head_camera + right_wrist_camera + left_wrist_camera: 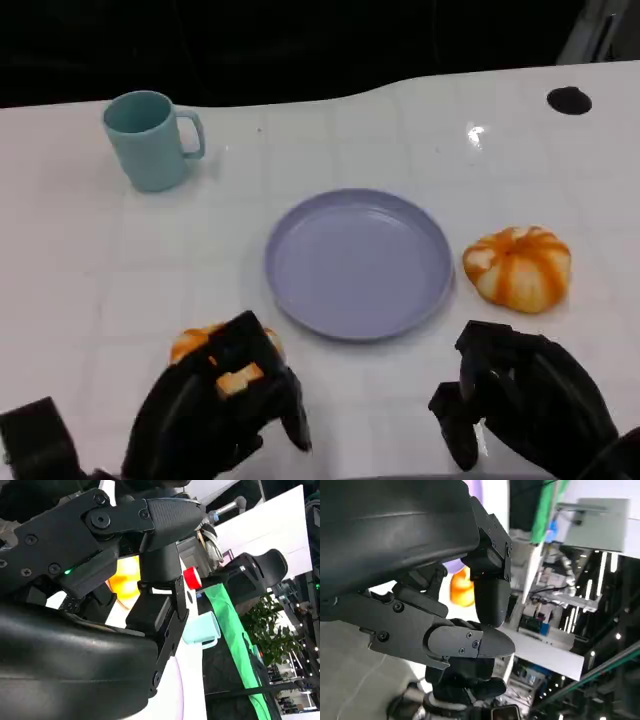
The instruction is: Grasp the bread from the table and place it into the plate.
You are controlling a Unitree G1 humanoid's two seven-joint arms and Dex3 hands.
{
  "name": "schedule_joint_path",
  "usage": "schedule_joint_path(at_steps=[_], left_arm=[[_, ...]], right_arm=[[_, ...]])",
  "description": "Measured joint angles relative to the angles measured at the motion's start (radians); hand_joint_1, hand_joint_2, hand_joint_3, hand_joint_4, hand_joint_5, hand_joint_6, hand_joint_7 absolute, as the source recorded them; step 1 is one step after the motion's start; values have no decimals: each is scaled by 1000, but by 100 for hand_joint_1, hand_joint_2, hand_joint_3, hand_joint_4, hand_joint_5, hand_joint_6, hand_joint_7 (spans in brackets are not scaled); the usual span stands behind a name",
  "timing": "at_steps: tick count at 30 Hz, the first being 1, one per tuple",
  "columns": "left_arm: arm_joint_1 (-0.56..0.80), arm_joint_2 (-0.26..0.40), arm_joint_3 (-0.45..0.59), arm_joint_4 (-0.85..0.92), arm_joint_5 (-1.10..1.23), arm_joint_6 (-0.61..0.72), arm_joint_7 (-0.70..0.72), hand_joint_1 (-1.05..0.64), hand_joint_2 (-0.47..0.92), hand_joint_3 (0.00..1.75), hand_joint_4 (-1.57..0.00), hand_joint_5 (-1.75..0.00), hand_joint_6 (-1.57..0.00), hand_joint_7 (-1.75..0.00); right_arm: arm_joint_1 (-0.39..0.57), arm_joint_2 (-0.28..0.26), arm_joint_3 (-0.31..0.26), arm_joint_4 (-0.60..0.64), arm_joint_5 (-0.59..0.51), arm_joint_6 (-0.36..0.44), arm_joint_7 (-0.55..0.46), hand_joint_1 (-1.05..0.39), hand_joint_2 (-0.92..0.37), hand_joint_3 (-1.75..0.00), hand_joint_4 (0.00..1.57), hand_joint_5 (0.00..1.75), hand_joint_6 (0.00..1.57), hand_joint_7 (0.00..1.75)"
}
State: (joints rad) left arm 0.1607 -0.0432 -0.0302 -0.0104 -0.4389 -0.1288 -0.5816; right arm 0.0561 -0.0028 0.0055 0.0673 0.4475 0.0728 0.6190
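Bread [519,266], orange with pale stripes, sits on my white table [80,290] at three o'clock from the lavender plate [358,262], just beside its rim and not on it. My right hand [520,405] hovers at six o'clock from the bread, fingers curled in with nothing between them. My left hand [225,405] is at seven o'clock from the plate, over a second orange piece [195,342]; whether the fingers actually clamp it I cannot tell. At ten o'clock from the plate stands a teal mug [150,138], upright, well apart.
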Motion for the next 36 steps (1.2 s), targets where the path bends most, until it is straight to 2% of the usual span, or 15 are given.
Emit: schedule_joint_path(at_steps=[4, 7, 9, 11, 18, 23, 27, 36], left_arm=[[-27, 16, 9, 14, 50, -109, -5, -64, 92, 26, -48, -153, -47, -98], [-34, 45, 10, 14, 142, -188, 9, -65, 92, 20, -49, -118, -47, -58], [-41, 74, 11, 14, 213, -232, 30, -65, 92, 16, -47, -103, -46, -40], [-48, 97, 12, 12, 262, -252, 50, -62, 92, 11, -42, -97, -43, -31], [-72, 172, 19, -10, 431, -317, 137, -62, 92, 4, -26, -86, -32, -19], [-72, 257, 32, -88, 649, -325, 227, -66, 92, 8, -20, -82, -34, -17], [-68, 331, 42, -187, 884, -309, 305, -68, 92, 8, -23, -74, -37, -12], [-51, 410, -10, -367, 1260, -138, 316, -72, 91, 1, -39, -56, -43, -3]], right_arm=[[0, 0, 1, 0, 0, -1, 0, -94, -67, -53, 123, 159, 106, 147], [0, 0, 1, 0, -1, -1, 0, -94, -66, -55, 122, 159, 106, 146], [0, 0, 2, 0, -3, -1, -2, -95, -66, -55, 122, 159, 106, 146], [0, 0, 3, 0, -4, -2, -2, -96, -66, -54, 122, 158, 107, 145], [0, 0, 3, 0, -5, -4, -3, -96, -67, -52, 122, 159, 107, 146], [0, 0, 2, 0, -5, -4, -3, -96, -67, -51, 123, 158, 107, 145], [0, 0, 2, 2, -5, -5, -3, -96, -68, -51, 123, 159, 107, 145], [0, 0, 5, 0, -20, -8, -9, -96, -68, -53, 121, 161, 106, 147]])
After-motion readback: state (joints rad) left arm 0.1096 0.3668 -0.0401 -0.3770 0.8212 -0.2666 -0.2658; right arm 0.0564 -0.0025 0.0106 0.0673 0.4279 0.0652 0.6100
